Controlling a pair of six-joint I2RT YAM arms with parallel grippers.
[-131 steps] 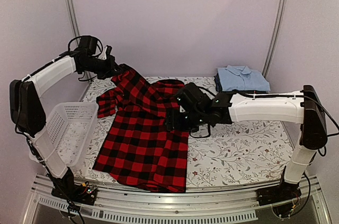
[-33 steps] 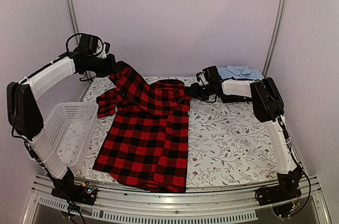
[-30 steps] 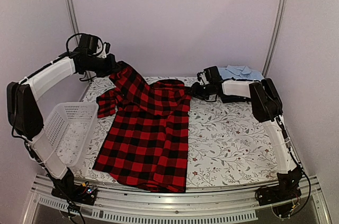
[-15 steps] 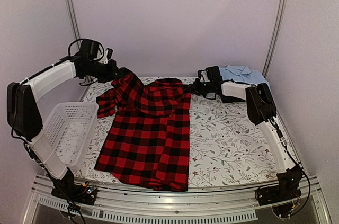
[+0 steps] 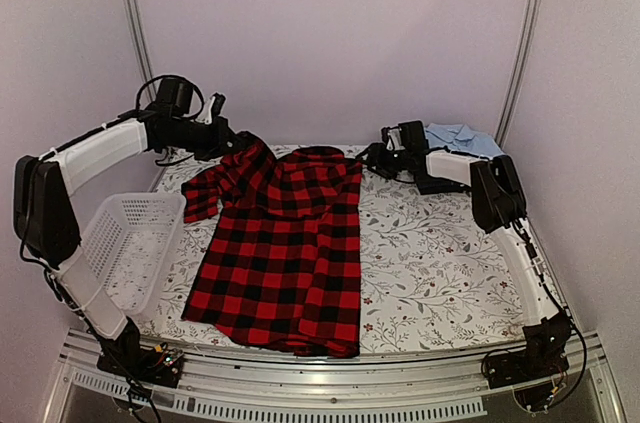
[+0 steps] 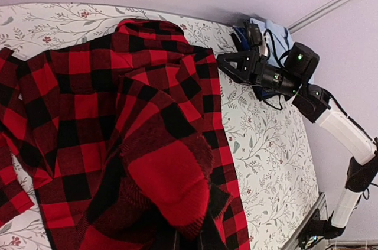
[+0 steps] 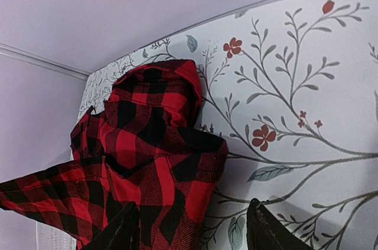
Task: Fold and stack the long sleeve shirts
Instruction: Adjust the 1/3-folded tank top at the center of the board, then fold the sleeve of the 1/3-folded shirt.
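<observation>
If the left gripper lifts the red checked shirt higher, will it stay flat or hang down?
Likely hang limp: the red checked shirt sags in folds from the left gripper. Pushed, it would probably bunch, as its wrinkled far edge suggests.

We see the checked shirt (image 5: 280,243) in a bold red-and-black buffalo check, lying on a table cover (image 5: 440,263) that is white with grey-green leafy sprigs and small red flowers. To the right of the checked shirt and further back we see a plain light blue shirt (image 5: 465,137) with dark navy fabric (image 6: 237,32) beneath it. To the checked shirt's left the mesh basket (image 5: 135,233) is white.
</observation>
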